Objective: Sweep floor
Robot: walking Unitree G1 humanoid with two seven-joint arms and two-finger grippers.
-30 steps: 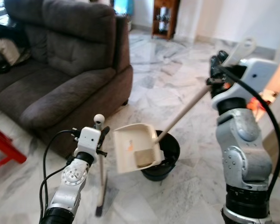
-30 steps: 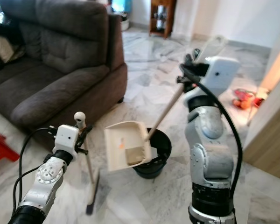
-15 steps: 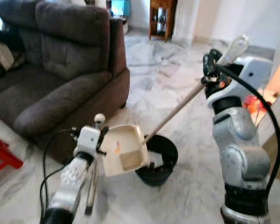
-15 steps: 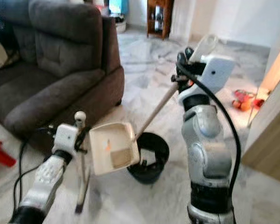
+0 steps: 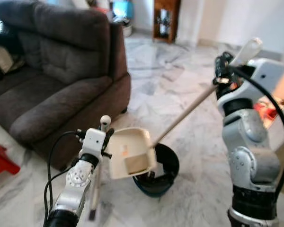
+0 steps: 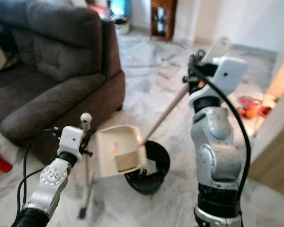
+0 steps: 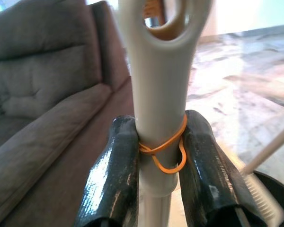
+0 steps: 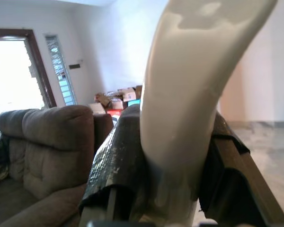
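Floor (image 5: 180, 90): pale marble tiles with grey veins, glossy, running back to a white wall.
Sofa (image 5: 52, 71): dark grey-brown fabric, plump and tufted, on the robot's left; dark clutter on its far seat, too blurred to name.
Cabinet (image 5: 166, 20): small brown wooden unit against the far wall.
Red frame (image 5: 2, 158): a red bar at the left edge, by the sofa's near corner.
Bin (image 5: 157, 172): round black bucket on the floor between the two arms.
Dustpan (image 5: 130, 152): cream plastic, squarish tray tilted over the bin's left rim, with a tan scrap and a small orange speck inside; its long pale handle slopes up to the right.
Broom (image 5: 98, 175): thin pale pole standing nearly upright just left of the dustpan, round knob on top, dark head at the floor.
Right gripper (image 8: 175, 156): raised high on the right, black fingers clamped on the dustpan handle's flat cream grip.
Left gripper (image 7: 158, 161): low on the left, textured black fingers closed around the broom's cream pole, where an orange rubber band (image 7: 168, 149) loops it.
Toys (image 6: 248, 106): red-orange items on the floor at far right, probably toys, blurred.
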